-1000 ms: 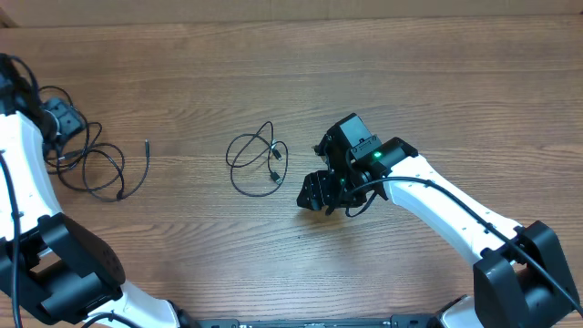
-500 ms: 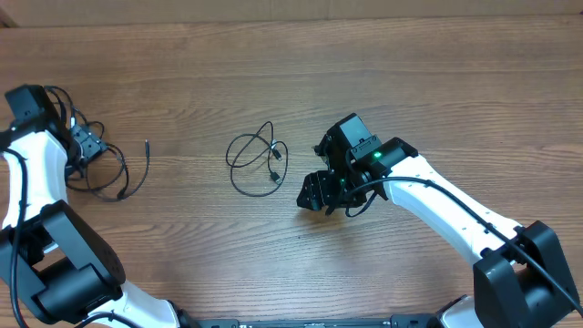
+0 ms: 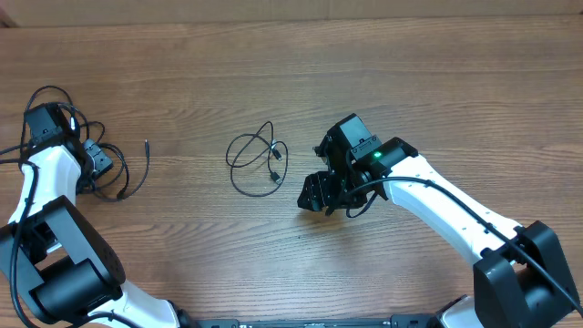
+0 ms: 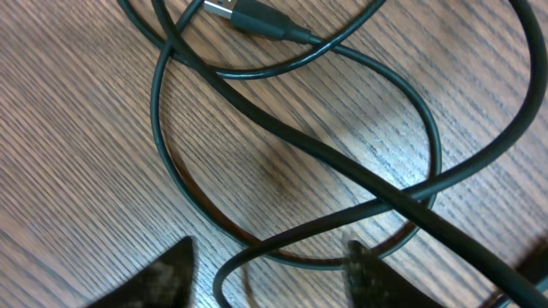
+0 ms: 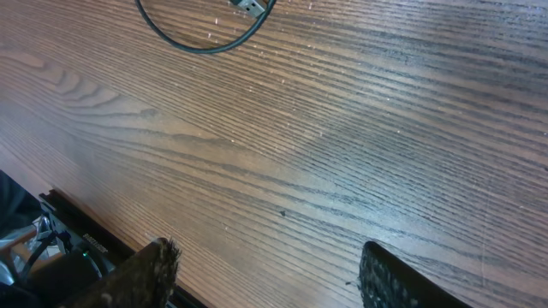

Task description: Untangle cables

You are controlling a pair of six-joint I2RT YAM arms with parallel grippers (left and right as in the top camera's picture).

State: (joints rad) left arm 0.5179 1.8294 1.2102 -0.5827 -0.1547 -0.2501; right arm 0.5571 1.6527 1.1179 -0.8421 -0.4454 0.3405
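- The thin black cables (image 3: 254, 162) lie on the brown wooden table (image 3: 410, 73) in two groups, a centre coil and a left bundle (image 3: 121, 187) near the left edge.
- The centre coil is roughly round, slightly taller than wide, with a tail rising toward the top.
- The left bundle stretches left to right, and its plug end (image 3: 148, 145) points up the frame.
- The left gripper (image 3: 96, 162) (image 4: 274, 278) has its fingers apart, with cable loops crossing between them.
- The right gripper (image 3: 314, 193) (image 5: 270, 274) is spread wide over bare wood, just right of the coil.
- A second ago the left gripper was higher and farther left. The right arm and coil are unchanged.
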